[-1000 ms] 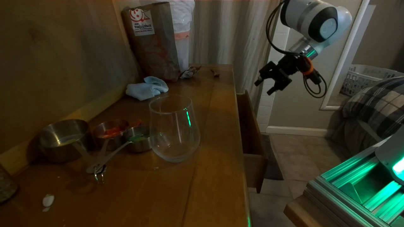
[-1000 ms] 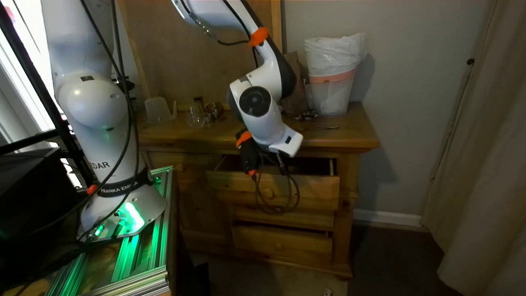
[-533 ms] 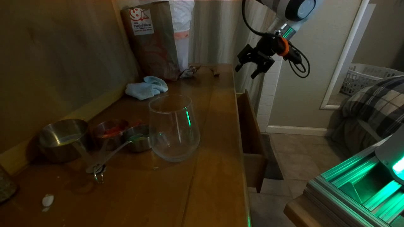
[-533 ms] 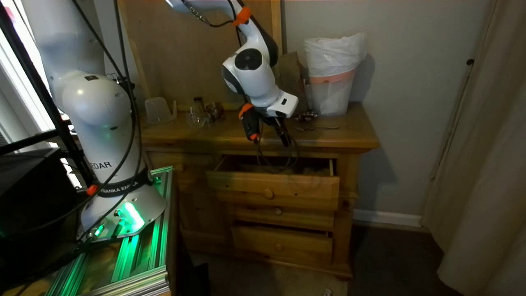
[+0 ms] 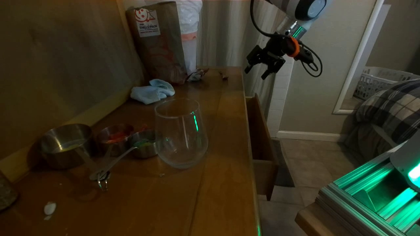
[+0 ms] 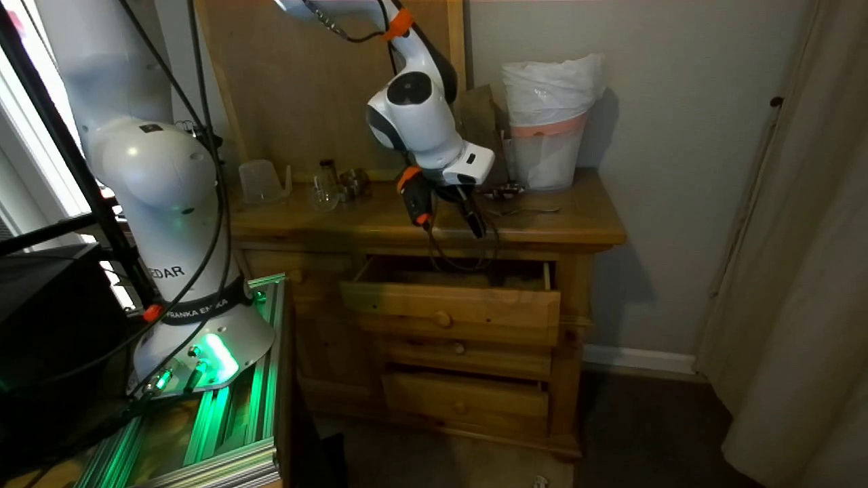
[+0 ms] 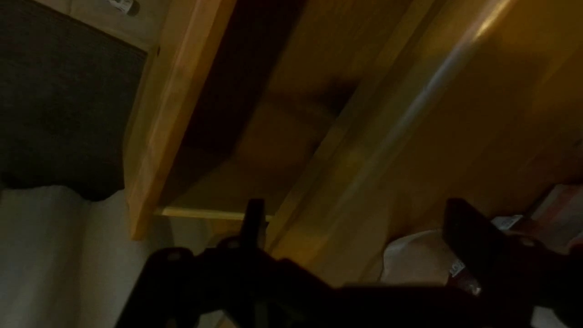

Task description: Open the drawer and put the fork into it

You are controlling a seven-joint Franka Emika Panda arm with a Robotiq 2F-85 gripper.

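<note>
"Drawer, then: how far out is it?"

"Well out from under the desk. The wrist view shows its wooden floor, partly in deep shadow. Beneath it, the bottom drawer stands slightly out too."

"And the other containers?"

"Three metal measuring cups sit on the desk, well back from the drawer; red shows inside the middle one, green inside the smallest. A clear glass stands on the drawer's side of them. Farther back than the drawer are a paper bag and, just beside it, a white-lined bin; what those two hold is hidden."

"Where's the fork?"

"In an exterior view it lies on the desk, above the drawer's right-hand end, if I have it right: a thin metal utensil, too small there to make out in detail."

"And the tool?"

"Fingers spread wide apart, with only air between them. It hangs above the drawer and the desk's front edge, apart from both; in the wrist view one finger shows against the drawer's end, the other over the desk."
</note>
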